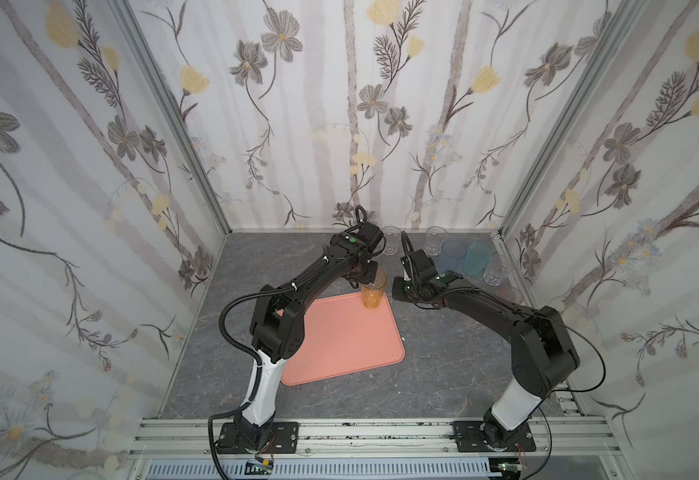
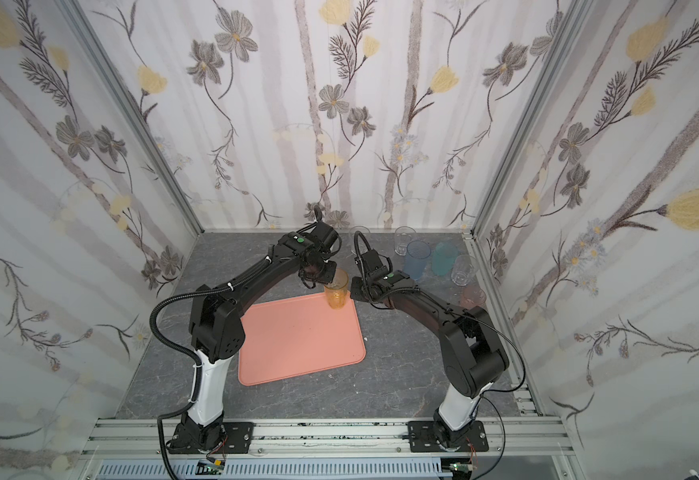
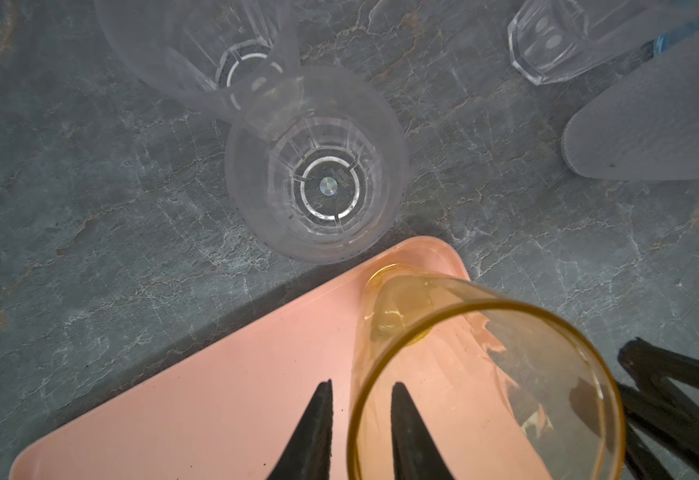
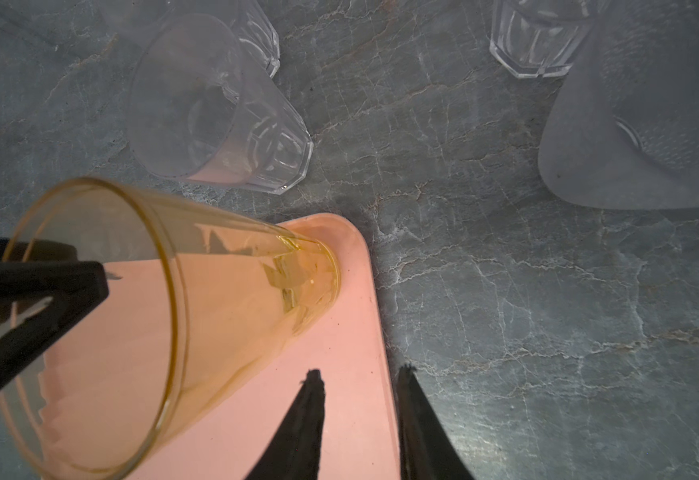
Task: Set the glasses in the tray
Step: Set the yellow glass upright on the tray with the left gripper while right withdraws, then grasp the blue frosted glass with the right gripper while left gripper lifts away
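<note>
Left hand point(image 3: 363, 382), barely parted, straddles the amber glass point(image 3: 406, 307) rim to stand it in the tray point(image 3: 215, 395) below. Right hand point(image 4: 360, 370): narrow, empty.

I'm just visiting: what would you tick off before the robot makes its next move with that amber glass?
1. The amber glass stands upright on the tray: ok, in a corner.
2. The left end effector is open: ok.
3. It is clear of the glass: not ok, it straddles the rim.
4. The right end effector is empty: ok, open, holding nothing.
5. The nearest clear glass stands apart from the tray: ok.
</note>
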